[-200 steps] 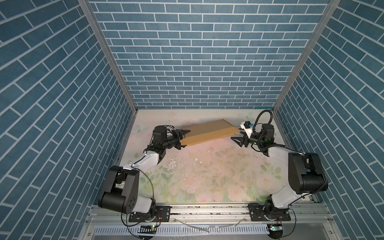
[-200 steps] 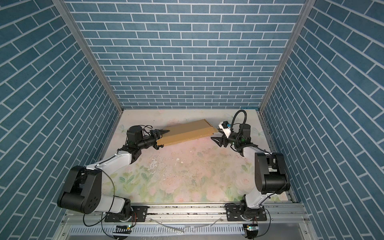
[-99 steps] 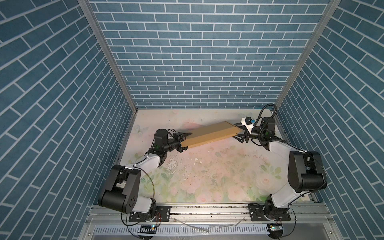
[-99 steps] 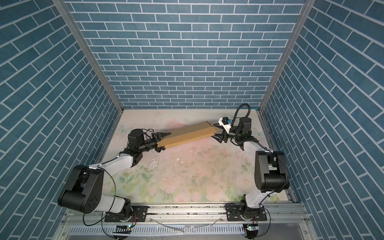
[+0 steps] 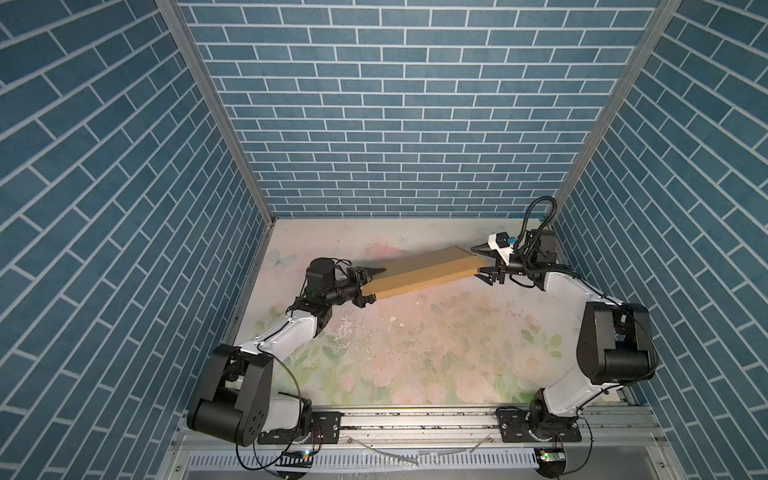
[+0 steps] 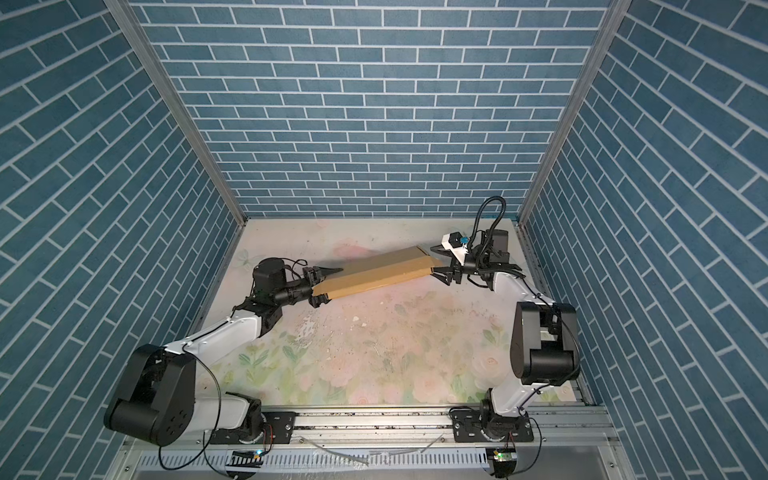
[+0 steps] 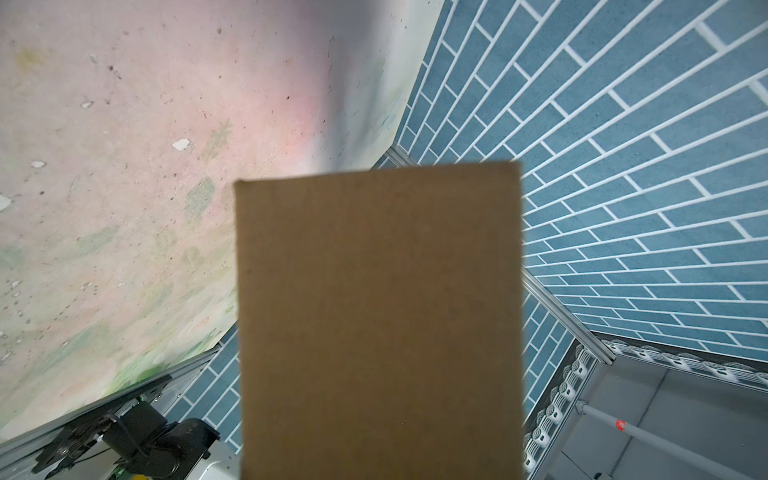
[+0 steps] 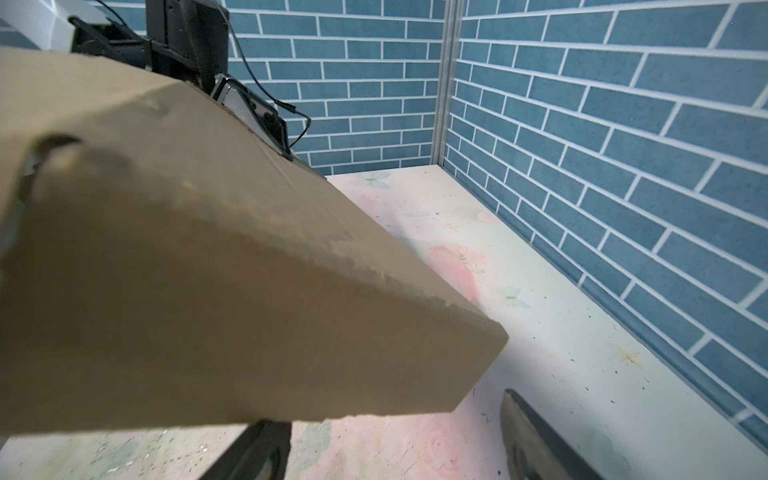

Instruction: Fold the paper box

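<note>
The paper box (image 5: 428,272), apparently closed up, hangs clear above the far half of the counter (image 5: 415,353). The left gripper (image 5: 376,284) clamps one end. The right gripper (image 5: 478,262) straddles the other end, jaws spread and not gripping. Probable step: final two-arm handling. Next, the right gripper would need to close squarely on its end.

The paper box (image 5: 424,272) is showing plain brown on every face I am seeing, darker on its shaded side. My fingers (image 5: 372,271) are looking black, and my arms (image 5: 291,328) are showing white shells with black joints. The surface (image 5: 415,353) is showing a pale cream sheet with faded pink roses and green leaves, speckled with dark flecks. The walls (image 5: 395,104) are showing teal-blue bricks with white lines between them, and the corner posts (image 5: 215,104) are gleaming silver-grey.
</note>
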Controlling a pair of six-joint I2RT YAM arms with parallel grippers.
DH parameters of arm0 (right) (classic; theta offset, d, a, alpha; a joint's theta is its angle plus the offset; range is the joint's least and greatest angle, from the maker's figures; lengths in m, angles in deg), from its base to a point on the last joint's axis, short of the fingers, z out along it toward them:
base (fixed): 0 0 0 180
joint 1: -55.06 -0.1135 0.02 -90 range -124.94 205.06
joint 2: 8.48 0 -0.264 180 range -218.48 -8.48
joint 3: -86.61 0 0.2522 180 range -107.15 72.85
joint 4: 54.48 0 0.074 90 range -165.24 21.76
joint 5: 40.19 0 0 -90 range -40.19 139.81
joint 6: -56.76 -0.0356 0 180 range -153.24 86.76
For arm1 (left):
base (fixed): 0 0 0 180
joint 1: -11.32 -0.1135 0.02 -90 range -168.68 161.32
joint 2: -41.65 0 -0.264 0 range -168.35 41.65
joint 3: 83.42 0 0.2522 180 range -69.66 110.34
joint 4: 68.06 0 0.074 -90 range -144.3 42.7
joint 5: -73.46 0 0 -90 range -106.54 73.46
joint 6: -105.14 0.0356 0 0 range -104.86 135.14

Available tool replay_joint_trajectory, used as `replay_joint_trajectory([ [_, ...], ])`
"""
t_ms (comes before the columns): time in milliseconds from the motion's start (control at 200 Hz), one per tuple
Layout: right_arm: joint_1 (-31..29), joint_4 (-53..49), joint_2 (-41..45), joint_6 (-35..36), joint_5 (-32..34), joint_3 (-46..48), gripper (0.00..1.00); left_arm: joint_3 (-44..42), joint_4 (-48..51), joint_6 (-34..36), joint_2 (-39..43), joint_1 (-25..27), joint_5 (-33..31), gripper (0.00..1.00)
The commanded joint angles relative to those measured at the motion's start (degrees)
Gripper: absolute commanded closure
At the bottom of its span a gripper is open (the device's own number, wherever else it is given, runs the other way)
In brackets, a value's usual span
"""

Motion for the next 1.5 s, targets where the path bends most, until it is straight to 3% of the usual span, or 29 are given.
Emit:
replay_joint_trajectory([
  [0, 0.1, -10.0, 0.3, 11.0, -2.1, -3.0, 0.23, 1.6, 3.7, 1.2, 0.2, 0.9, 6.0, 0.62],
  [535, 0.0, -9.3, 5.9, 13.6, -1.4, 1.5, 0.23, 10.1, 17.2, 8.7, -5.9, 1.5, 17.9, 0.63],
  [1040, 0.0, -1.3, 10.3, 10.6, -2.6, 5.5, 0.23, 8.5, 5.4, 1.0, -8.6, 3.2, 18.9, 0.65],
  [1495, -0.4, -0.1, 10.7, 10.5, -8.8, 5.5, 0.24, 10.1, 4.7, 1.2, -10.6, 3.6, 19.0, 0.66],
])
